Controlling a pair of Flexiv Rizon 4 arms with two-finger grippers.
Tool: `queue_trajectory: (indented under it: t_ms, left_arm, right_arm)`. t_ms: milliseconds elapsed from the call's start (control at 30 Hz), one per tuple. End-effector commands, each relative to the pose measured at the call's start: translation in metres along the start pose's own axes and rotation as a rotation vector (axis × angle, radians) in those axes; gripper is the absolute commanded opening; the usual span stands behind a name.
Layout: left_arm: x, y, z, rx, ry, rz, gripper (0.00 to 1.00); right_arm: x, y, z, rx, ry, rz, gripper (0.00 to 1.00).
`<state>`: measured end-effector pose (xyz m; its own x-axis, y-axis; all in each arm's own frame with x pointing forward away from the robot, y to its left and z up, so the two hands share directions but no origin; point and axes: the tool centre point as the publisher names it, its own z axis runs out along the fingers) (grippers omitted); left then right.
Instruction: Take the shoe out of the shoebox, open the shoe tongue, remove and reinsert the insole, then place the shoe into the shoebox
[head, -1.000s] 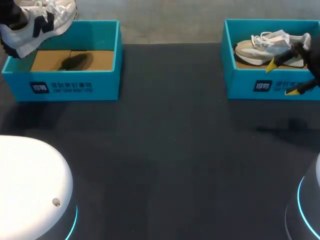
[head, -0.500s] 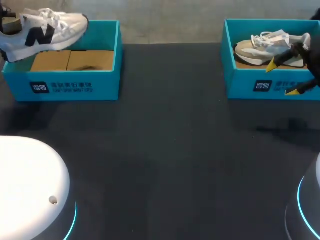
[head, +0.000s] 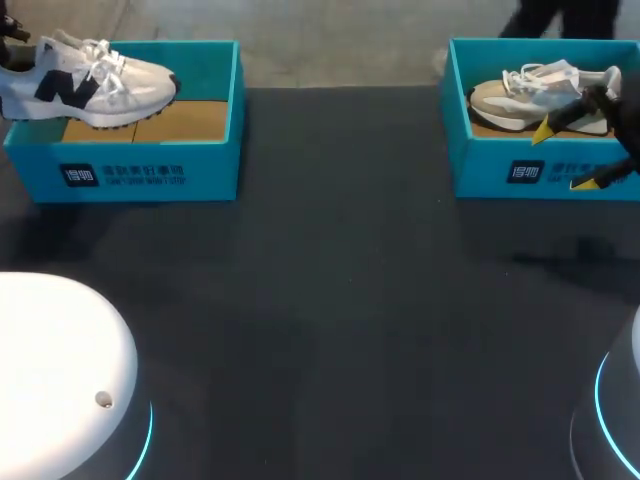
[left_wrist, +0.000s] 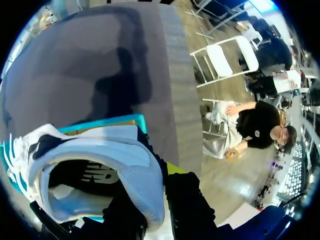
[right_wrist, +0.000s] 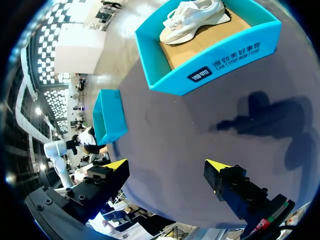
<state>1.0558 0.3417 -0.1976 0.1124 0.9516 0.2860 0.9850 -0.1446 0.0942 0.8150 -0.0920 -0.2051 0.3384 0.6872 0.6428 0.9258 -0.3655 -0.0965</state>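
dark table (head: 330, 300), left shoebox (head: 140, 175), right shoebox (head: 480, 170)

This looks like a robot laboratory with a test bench, not a home or a shop. The work surface is a plain dark table (head: 330, 300). At its near edge stand two machine bases, the white left base (head: 60, 370) and the right base (head: 612, 420), each with a thin ring of blue light. Far on the table sit two identical blue-green boxes, the left shoebox (head: 150, 175) and the right shoebox (head: 500, 175), set out in mirror like a prepared trial. The right gripper (head: 562, 157), black with yellow tips, hangs at the right shoebox, fingers spread apart
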Motion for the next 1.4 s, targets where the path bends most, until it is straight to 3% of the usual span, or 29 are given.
queue_trajectory:
  t_ms: [33,733,933,1400]
  left_arm:
    - [-0.001,0.0,-0.001,-0.001,0.006,-0.021,0.0]
    - [-0.001,0.0,-0.001,-0.001,0.006,-0.021,0.0]
    - [-0.004,0.016,-0.002,-0.022,0.034,-0.03,0.0]
    - [-0.028,0.055,0.034,0.015,0.03,-0.087,0.0]
  right_arm:
    - [0.0,-0.001,0.001,-0.003,-0.002,0.001,1.0]
    - [0.0,-0.001,0.001,-0.003,-0.002,0.001,1.0]
    - [0.0,-0.001,0.001,-0.003,-0.002,0.001,1.0]
    - [0.0,-0.001,0.001,-0.003,-0.002,0.001,1.0]
